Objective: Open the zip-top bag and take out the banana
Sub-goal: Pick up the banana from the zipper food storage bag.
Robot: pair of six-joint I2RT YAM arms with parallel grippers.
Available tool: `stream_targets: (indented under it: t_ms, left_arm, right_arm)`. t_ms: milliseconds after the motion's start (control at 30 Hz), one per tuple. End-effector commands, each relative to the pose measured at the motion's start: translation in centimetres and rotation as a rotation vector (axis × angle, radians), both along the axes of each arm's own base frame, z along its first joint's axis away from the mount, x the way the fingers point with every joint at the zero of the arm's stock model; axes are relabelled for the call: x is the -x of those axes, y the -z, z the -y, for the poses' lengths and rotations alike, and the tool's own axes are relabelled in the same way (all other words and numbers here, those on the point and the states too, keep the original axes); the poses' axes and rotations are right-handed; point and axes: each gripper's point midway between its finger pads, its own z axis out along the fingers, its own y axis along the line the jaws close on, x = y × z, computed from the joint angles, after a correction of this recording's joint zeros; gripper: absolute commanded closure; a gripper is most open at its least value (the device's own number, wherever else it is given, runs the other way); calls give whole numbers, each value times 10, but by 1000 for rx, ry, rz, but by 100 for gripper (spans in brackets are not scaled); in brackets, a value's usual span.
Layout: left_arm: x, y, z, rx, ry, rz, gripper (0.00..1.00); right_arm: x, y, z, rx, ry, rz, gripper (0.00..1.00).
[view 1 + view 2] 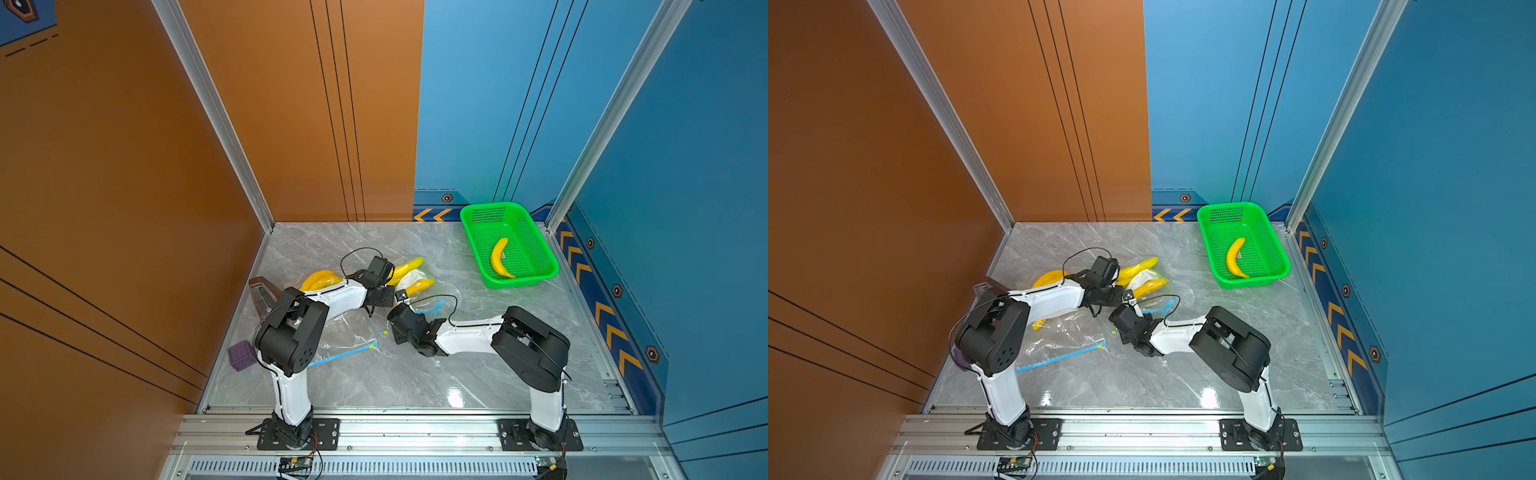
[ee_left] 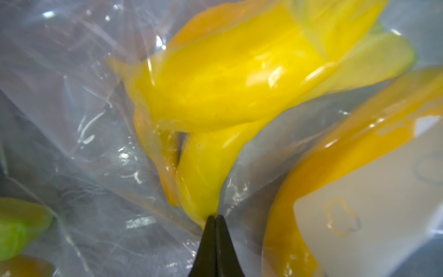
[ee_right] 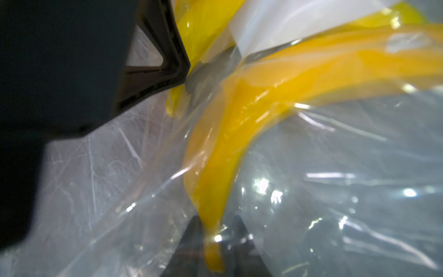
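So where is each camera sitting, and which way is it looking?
Both top views: high behind the robot's bases, looking down at the table; left arm and right arm show whole.
Left wrist: on the left arm, facing along its shut left hand at a yellow banana under clear bag.
Right wrist: on the right arm, facing past the right hand at an orange banana; the left hand shows too.
Shared: both wrist views show that orange banana beside a white card.
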Motion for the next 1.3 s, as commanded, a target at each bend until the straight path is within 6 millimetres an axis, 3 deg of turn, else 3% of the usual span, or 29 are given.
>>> stream_targets:
  t_ms: [0,100,267,400,633,933,1133,1267]
  left_arm:
    - [20,20,8,-6,34,-72,100]
    - [18,19,6,-8,27,-69,100]
    - [11,17,-1,-5,-1,-63,100]
    - [7,20,-2,-12,-6,-64,97]
    - [1,22,-4,-19,-18,-63,95]
    - [-19,9,-9,-5,-43,-27,93]
    - [-28,1,-14,10,-69,-8,86]
    - [-36,-10,-13,31,-80,13,80]
  right_arm:
    - [13,22,-16,38,-137,-52,81]
    - [16,14,-11,14,-143,-45,87]
    - [34,-26,-17,-46,-226,-20,90]
    - [41,-42,-7,-55,-223,-12,95]
    - [60,-48,15,-58,-204,-55,98]
    - [116,-61,45,-27,-301,-96,98]
    - [149,-79,51,-86,-357,-109,99]
    - [173,-74,50,-83,-425,-150,98]
